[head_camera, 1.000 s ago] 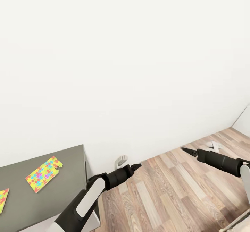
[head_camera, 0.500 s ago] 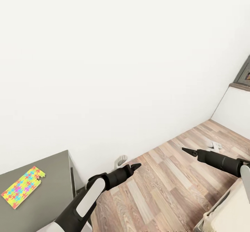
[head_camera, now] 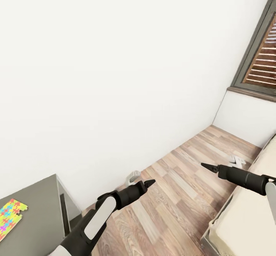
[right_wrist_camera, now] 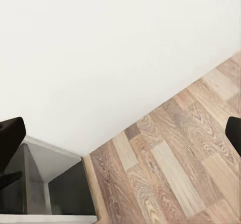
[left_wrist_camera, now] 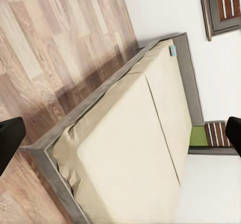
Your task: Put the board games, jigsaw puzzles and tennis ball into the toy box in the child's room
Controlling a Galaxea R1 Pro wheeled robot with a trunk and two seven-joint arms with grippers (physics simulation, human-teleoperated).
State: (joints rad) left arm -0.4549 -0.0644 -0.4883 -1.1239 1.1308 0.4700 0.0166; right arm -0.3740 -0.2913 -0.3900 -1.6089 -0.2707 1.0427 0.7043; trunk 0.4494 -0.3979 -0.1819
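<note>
One jigsaw puzzle (head_camera: pixel 11 214) lies flat on the grey surface (head_camera: pixel 38 210) (thin, light, floppy, best pinched at an edge), while both jaws hang open and empty.

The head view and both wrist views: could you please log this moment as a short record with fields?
setting: white-walled room, wood-plank floor
table: dark grey top at lower left of head view
jigsaw puzzle: one multicoloured sheet flat on the table, partly cut by the frame edge
bed: beige mattress in grey frame; corner at lower right of head view
window: dark-framed, slatted, upper right
left gripper: over the floor, open, empty
right gripper: over the floor near the bed, open, empty
board games, tennis ball, toy box: cannot tell
</note>
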